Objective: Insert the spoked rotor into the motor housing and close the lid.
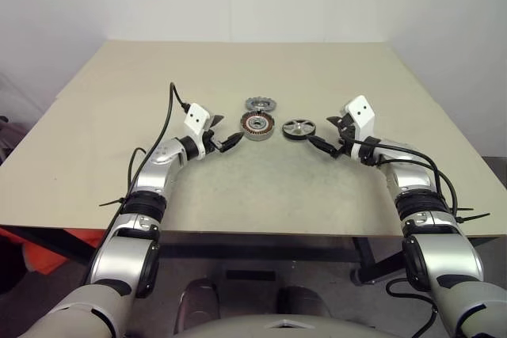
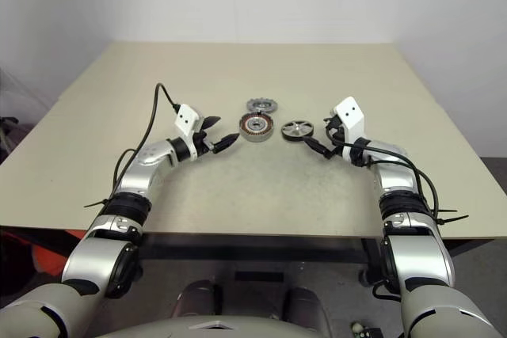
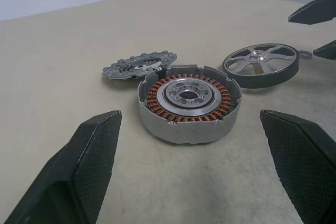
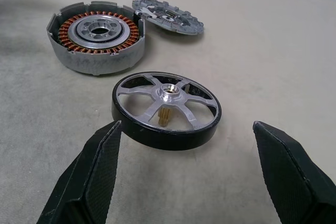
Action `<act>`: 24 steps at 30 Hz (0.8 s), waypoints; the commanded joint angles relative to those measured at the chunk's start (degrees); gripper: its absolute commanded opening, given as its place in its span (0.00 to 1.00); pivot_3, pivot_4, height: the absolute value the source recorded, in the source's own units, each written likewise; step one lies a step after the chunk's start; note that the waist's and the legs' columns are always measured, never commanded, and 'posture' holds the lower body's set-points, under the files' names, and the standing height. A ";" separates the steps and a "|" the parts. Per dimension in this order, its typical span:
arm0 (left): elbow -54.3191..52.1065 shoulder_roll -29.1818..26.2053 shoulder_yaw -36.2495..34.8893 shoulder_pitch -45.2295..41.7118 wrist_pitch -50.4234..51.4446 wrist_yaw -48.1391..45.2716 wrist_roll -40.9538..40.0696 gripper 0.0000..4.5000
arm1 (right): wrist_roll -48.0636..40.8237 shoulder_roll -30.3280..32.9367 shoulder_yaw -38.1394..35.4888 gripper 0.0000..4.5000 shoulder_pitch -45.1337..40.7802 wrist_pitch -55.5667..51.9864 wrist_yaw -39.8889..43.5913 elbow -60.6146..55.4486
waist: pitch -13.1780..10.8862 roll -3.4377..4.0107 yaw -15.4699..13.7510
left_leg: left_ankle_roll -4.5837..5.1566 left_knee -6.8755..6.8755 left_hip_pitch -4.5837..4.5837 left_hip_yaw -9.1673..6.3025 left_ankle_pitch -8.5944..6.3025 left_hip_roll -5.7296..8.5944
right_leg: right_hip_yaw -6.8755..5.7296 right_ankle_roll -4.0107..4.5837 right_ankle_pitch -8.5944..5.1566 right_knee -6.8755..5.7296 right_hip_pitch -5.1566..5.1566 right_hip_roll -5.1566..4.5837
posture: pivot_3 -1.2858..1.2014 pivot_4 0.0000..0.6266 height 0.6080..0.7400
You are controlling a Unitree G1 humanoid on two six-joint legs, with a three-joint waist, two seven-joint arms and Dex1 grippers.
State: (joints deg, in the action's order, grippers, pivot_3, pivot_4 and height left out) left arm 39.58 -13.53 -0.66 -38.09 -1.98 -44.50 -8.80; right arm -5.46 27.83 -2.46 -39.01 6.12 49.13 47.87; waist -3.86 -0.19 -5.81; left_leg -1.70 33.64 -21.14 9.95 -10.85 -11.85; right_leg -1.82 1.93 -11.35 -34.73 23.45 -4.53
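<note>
Left eye view looks down on a wide tabletop [image 1: 119,116] of pale beige, matte and faintly speckled, with three round metal parts grouped near its middle. Taking the motor housing [image 1: 257,125] as the landmark: it is a shallow grey cup with a slotted, dull cast wall, a ring of copper-brown windings inside, and a bright machined silver centre drilled with a circle of small holes. It sits upright and open.

Just behind the housing lies the lid [image 1: 259,104], a flat dull-grey cap with a notched, gear-like rim. From the left wrist camera its near edge seems to meet the housing's rim, though I cannot tell whether they truly touch.

To the right of the housing, close by but apart from it, lies the spoked rotor [image 4: 166,109]. It has a polished silver face with broad spokes, dark gaps between them, a black outer band, and a small raised hub with a brassy toothed pinion showing beneath.

The left gripper [image 1: 224,141] sits just left of the housing, its black, finely textured fingers [image 3: 86,163] spread wide apart with nothing between them. The right gripper [image 1: 326,135] hangs just right of the rotor, its wedge-shaped fingers [image 4: 94,177] likewise wide apart and empty.
</note>
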 commanded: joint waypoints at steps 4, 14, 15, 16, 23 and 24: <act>-2.17 -0.64 -0.15 -1.15 -0.42 -0.15 -0.37 0.99 | 0.01 -0.06 -0.09 1.00 -1.54 1.34 -0.20 -0.83 | 0.00 0.00 0.00 | 0.00 0.00 0.00 0.00 0.00 0.00 | 0.00 0.00 0.00 0.00 0.00 0.00 | 0.52 0.00 1.00; 9.57 -0.78 4.56 -10.19 -11.28 8.81 9.93 0.99 | -0.56 -0.27 -0.42 1.00 1.85 0.55 -0.87 -4.87 | -0.01 -0.01 -0.09 | 0.00 -0.01 -0.01 0.00 0.00 0.01 | 0.00 0.00 0.00 0.01 0.00 -0.01 | 0.52 0.00 1.00; 11.78 -0.68 5.38 -11.60 -12.37 10.14 11.42 0.99 | -0.69 -0.28 -0.59 1.00 2.40 0.35 -1.12 -5.57 | -0.01 -0.01 -0.05 | 0.00 -0.01 -0.01 -0.01 0.00 0.02 | 0.01 -0.01 0.00 0.01 0.00 -0.01 | 0.52 0.00 1.00; 13.39 -0.62 5.75 -12.49 -13.06 10.60 12.10 0.99 | -0.76 -0.34 -0.68 1.00 2.80 0.16 -1.35 -6.16 | -0.01 -0.01 -0.03 | 0.00 -0.01 -0.01 -0.01 0.00 0.02 | 0.01 -0.01 0.00 0.03 0.00 -0.01 | 0.52 0.00 1.00; 23.81 -1.13 11.79 -20.11 -19.35 4.17 18.35 0.99 | -1.61 -0.43 -1.60 1.00 7.50 -1.74 -3.43 -12.45 | -0.02 -0.03 -0.12 | 0.00 -0.12 -0.02 0.00 0.00 0.04 | 0.01 -0.03 -0.01 0.05 0.07 -0.01 | 0.52 0.00 1.00; 24.96 -1.39 13.02 -21.08 -20.67 3.03 19.63 0.99 | -1.74 -0.40 -1.74 1.00 8.29 -2.08 -3.84 -13.62 | -0.02 -0.03 -0.18 | 0.00 -0.13 -0.03 0.00 0.00 0.04 | 0.01 -0.03 -0.01 0.05 0.07 -0.01 | 0.52 0.00 1.00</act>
State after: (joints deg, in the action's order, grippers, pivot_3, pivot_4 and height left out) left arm 64.01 -14.05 11.05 -56.45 -19.68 -40.12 8.86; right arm -5.85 27.13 -2.85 -30.64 4.22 45.92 37.74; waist -3.88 -0.23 -5.98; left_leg -1.70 33.51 -21.17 9.95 -10.84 -11.80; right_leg -1.81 1.89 -11.37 -34.67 23.52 -4.55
